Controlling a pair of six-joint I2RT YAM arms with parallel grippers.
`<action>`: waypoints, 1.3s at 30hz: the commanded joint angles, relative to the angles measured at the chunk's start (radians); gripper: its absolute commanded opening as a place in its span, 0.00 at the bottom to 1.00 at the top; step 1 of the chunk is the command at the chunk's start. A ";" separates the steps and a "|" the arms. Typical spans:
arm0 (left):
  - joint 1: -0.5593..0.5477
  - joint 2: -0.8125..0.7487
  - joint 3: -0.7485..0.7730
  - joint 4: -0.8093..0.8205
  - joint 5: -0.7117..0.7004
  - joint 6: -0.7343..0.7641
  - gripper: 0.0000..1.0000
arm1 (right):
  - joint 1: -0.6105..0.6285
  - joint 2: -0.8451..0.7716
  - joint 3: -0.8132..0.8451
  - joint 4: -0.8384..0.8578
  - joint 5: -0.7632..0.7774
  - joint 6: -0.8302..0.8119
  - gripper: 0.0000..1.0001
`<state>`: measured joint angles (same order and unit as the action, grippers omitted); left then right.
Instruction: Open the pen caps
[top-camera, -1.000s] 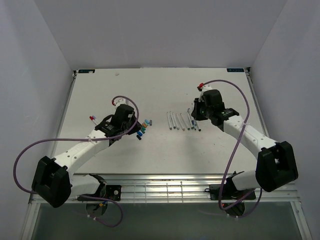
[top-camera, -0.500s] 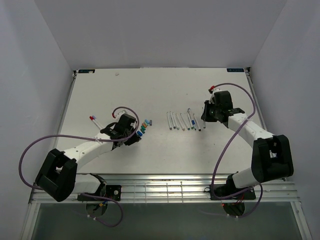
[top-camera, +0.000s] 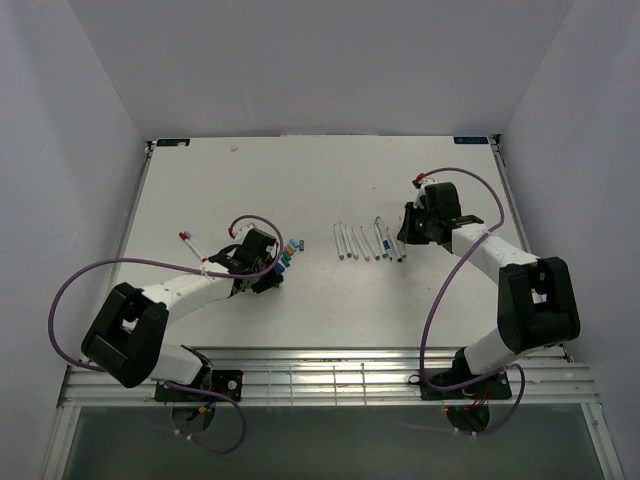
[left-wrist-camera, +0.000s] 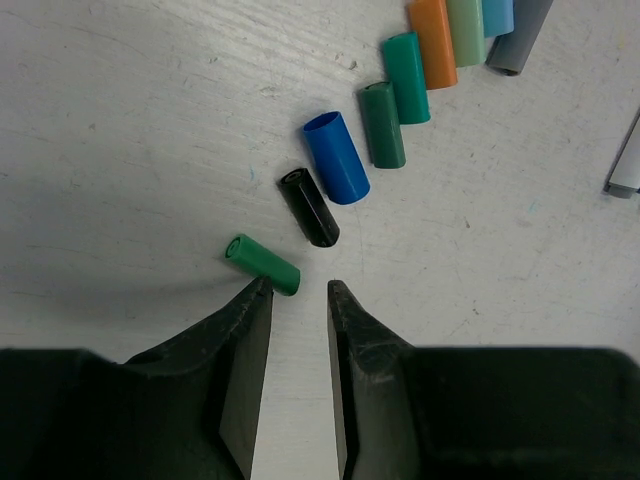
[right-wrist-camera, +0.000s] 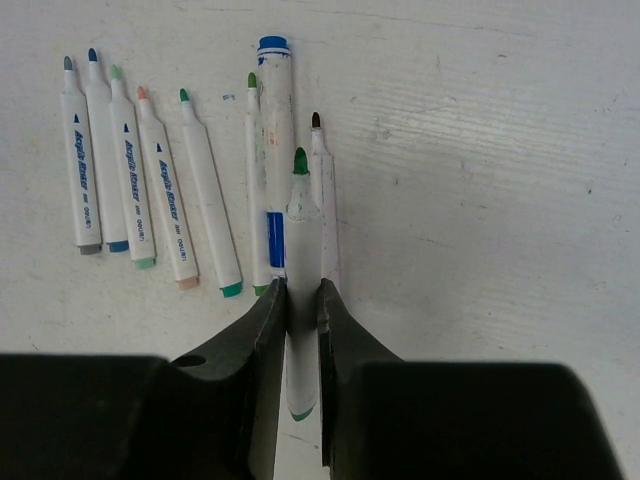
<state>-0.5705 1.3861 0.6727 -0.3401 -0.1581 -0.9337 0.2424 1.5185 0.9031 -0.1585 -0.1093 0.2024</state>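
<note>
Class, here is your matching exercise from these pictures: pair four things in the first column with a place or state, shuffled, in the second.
1. left gripper
2. right gripper
3. black cap
4. grey cap

A. shut on the green-tipped pen
B. between the blue cap and the bright green cap
C. open, holding nothing
D. next to the light blue cap

Pairs: 1-C, 2-A, 3-B, 4-D

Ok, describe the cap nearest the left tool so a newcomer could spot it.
On the table's left half, a curved row of caps runs up to the left tool. Yours is the end cap, past the black cap: bright green, unlike the two darker greens further up the row.
</note>
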 joint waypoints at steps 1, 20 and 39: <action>0.008 -0.001 0.031 0.018 -0.023 0.001 0.40 | -0.008 0.025 0.036 0.034 -0.012 0.000 0.08; 0.197 -0.073 0.246 -0.142 -0.074 0.133 0.65 | -0.011 0.209 0.105 0.063 0.019 -0.050 0.14; 0.518 0.136 0.426 -0.180 0.000 0.191 0.68 | -0.011 0.174 0.069 0.097 -0.036 -0.037 0.43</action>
<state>-0.0933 1.5021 1.0508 -0.4877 -0.1562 -0.7670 0.2359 1.7405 0.9752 -0.0975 -0.1287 0.1738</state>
